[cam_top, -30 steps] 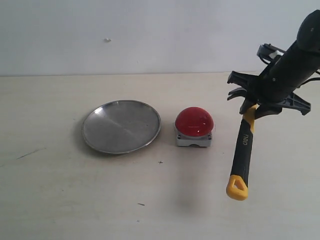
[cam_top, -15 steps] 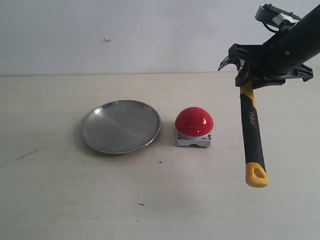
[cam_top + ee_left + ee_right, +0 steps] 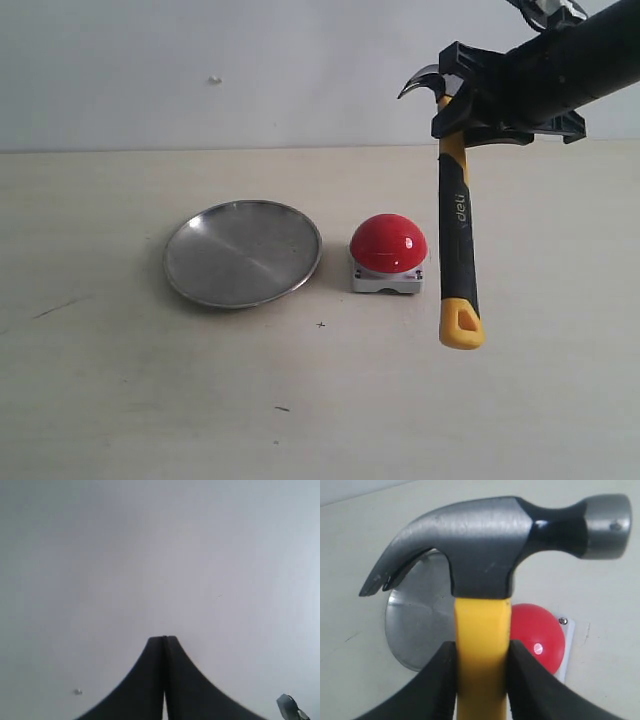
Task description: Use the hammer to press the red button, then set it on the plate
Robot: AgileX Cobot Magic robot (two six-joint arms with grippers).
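Note:
My right gripper [image 3: 452, 118] is shut on the hammer [image 3: 457, 230] just below its dark steel head, high above the table at the upper right of the exterior view. The yellow-and-black handle hangs down, and its yellow looped end sits in the air just right of the red button [image 3: 389, 243]. Left of the button lies the silver plate [image 3: 242, 252]. In the right wrist view the fingers [image 3: 440, 680] clamp the hammer's yellow neck [image 3: 481, 645], with the red button [image 3: 542, 636] and the plate [image 3: 417, 625] behind it. My left gripper [image 3: 163, 639] is shut and empty against a pale wall.
A pale tabletop [image 3: 200, 400] with a few small dark marks runs back to a white wall [image 3: 250, 70]. A small metallic object [image 3: 290, 706] shows at the edge of the left wrist view.
The right arm has risen and moved left with the hammer. The handle has swung from slanting to hanging nearly straight down, closer to the red button.

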